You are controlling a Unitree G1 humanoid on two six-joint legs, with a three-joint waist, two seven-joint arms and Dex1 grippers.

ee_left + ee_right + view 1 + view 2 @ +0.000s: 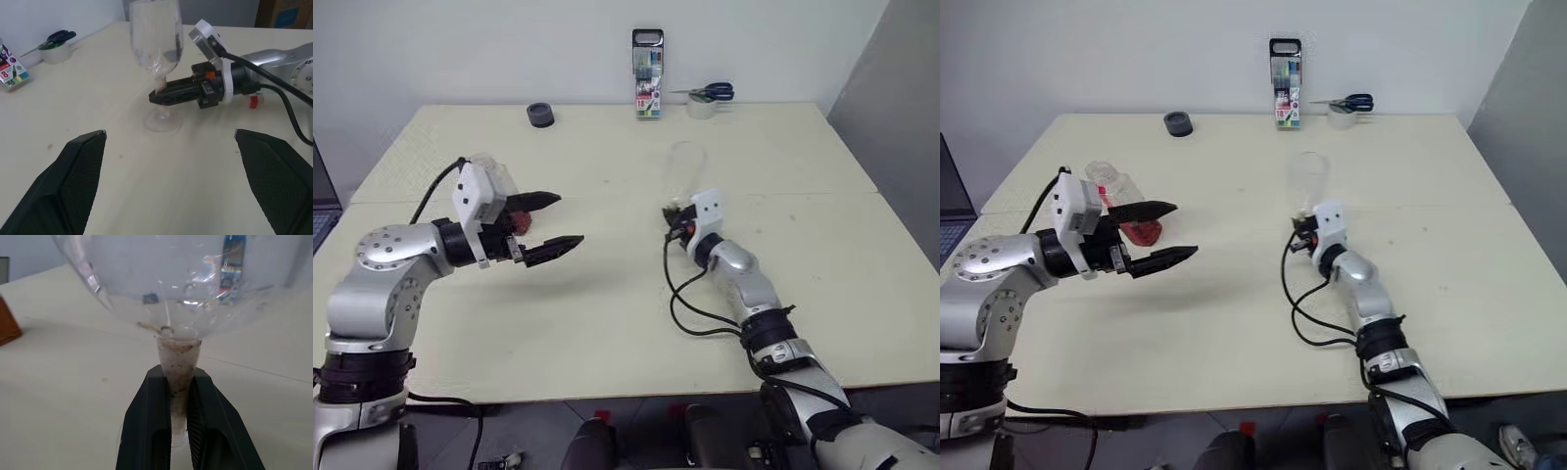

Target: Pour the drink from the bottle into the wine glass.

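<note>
The wine glass stands empty on the cream table, right of centre. My right gripper is shut on its stem just under the bowl, with the foot resting on the table. The bottle, clear with a red label, sits at the left behind my left gripper. A patch of reddish-amber drink shows in it. I cannot tell whether it is upright or tilted. My left gripper is open and holds nothing, its fingers pointing toward the glass from a distance.
At the back edge stand an upright marker-pen case and a clear tape roll with blue-handled scissors on it. A small black round thing lies at the back left. A laptop edge shows at the far left.
</note>
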